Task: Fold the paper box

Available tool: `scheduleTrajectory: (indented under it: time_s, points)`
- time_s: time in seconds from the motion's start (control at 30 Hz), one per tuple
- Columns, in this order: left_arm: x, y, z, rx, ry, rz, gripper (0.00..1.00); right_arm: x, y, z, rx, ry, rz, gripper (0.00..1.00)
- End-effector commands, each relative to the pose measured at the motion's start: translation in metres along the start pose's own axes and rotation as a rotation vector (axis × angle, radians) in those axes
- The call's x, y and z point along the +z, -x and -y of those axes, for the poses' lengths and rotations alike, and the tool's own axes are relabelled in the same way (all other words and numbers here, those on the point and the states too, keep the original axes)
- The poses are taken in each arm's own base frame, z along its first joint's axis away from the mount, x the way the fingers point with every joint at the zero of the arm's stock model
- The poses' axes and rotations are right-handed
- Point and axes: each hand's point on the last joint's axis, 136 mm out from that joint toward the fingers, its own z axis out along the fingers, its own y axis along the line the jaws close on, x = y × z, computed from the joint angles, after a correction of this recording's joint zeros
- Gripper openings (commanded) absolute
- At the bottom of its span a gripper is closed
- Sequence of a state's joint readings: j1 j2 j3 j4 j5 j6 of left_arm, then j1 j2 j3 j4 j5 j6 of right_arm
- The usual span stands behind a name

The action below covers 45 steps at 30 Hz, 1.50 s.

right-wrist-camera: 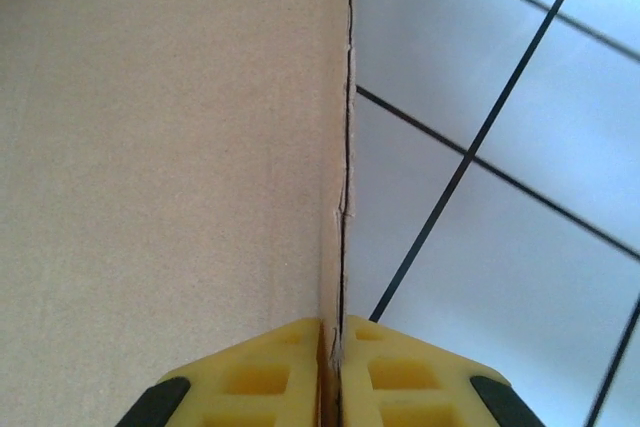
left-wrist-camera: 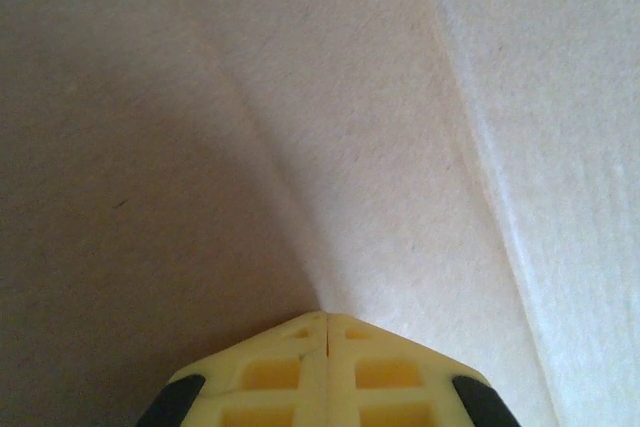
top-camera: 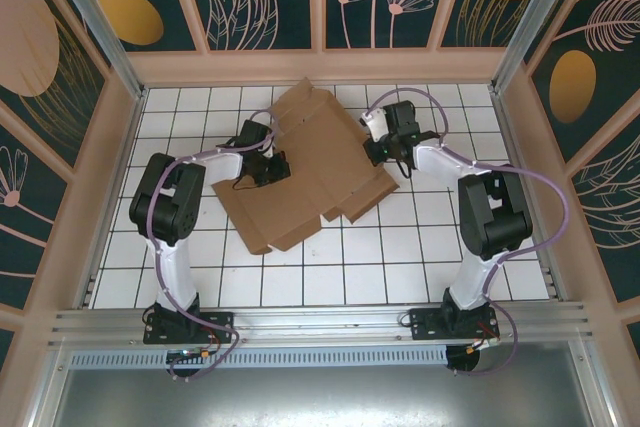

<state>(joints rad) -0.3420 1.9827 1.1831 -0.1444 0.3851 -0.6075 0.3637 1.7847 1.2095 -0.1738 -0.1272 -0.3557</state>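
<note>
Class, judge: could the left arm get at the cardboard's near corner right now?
Probably yes: the left gripper, jaws shut, rests on the paper box; nothing covers that corner.

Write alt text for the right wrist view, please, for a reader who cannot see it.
Yellow jaws of the right gripper pinch the edge of the paper box, whose plain brown sheet takes up the left half; white table tiles with black grid lines lie to the right.

The top camera looked down from high at the near side. Both wrist cameras looked from a short way off at the flat brown cardboard sheet (top-camera: 310,167), seen in all views.
</note>
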Motion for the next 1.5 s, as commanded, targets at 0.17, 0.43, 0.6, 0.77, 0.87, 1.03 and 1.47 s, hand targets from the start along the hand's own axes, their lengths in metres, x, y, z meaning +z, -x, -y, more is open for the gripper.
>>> scheduleTrajectory:
  time_s: [0.17,0.43,0.6,0.77,0.87,1.03,1.47]
  points:
    - [-0.062,0.047,0.077,-0.038,-0.2,0.112,0.19,-0.026,0.035,0.016,-0.301,-0.231,0.019,0.09]
    - [-0.068,0.093,0.142,-0.115,-0.374,0.09,0.59,-0.039,0.053,0.013,-0.313,-0.244,0.093,0.08]
    - [-0.048,0.112,0.167,-0.154,-0.345,0.057,0.61,-0.044,0.057,0.014,-0.316,-0.257,0.114,0.08]
    - [-0.031,0.123,0.184,-0.202,-0.34,0.042,0.65,-0.046,0.058,0.013,-0.314,-0.259,0.123,0.08]
    - [-0.029,0.131,0.192,-0.201,-0.353,0.06,0.66,-0.047,0.058,0.011,-0.32,-0.255,0.123,0.08]
    - [-0.022,0.136,0.195,-0.216,-0.362,0.065,0.68,-0.052,0.062,0.011,-0.329,-0.266,0.142,0.08]
    - [-0.006,0.145,0.195,-0.225,-0.368,0.08,0.51,-0.054,0.063,0.0,-0.379,-0.282,0.146,0.08]
